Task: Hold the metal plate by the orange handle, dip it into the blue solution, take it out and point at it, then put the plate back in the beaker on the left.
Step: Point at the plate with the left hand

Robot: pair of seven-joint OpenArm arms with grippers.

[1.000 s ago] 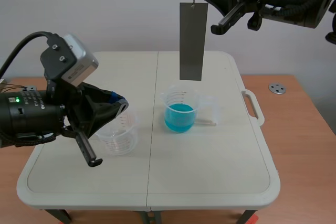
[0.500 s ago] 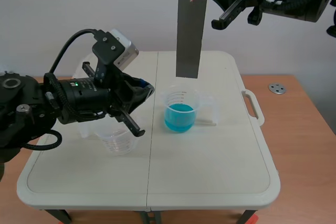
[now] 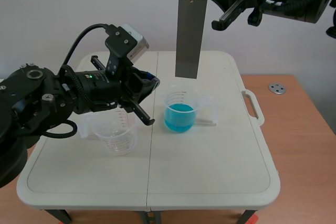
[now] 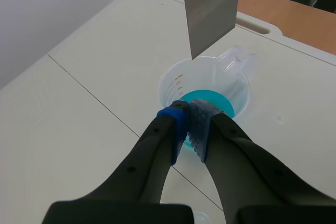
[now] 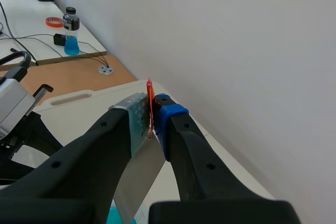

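Right jaws clamp the thin orange handle [image 5: 149, 92] of the flat grey metal plate [image 3: 189, 38] — left jaws pressed together

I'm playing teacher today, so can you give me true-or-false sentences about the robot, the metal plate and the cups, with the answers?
1. The metal plate hangs in the air over the beaker of blue solution. True.
2. The plate's bottom edge is dipped in the blue liquid. False: it hangs clear above the rim.
3. The left gripper is shut with nothing in it. True.
4. The right gripper is open. False: it is shut on the plate's orange handle.
5. The beaker on the left is full of blue liquid. False: it looks clear and empty.
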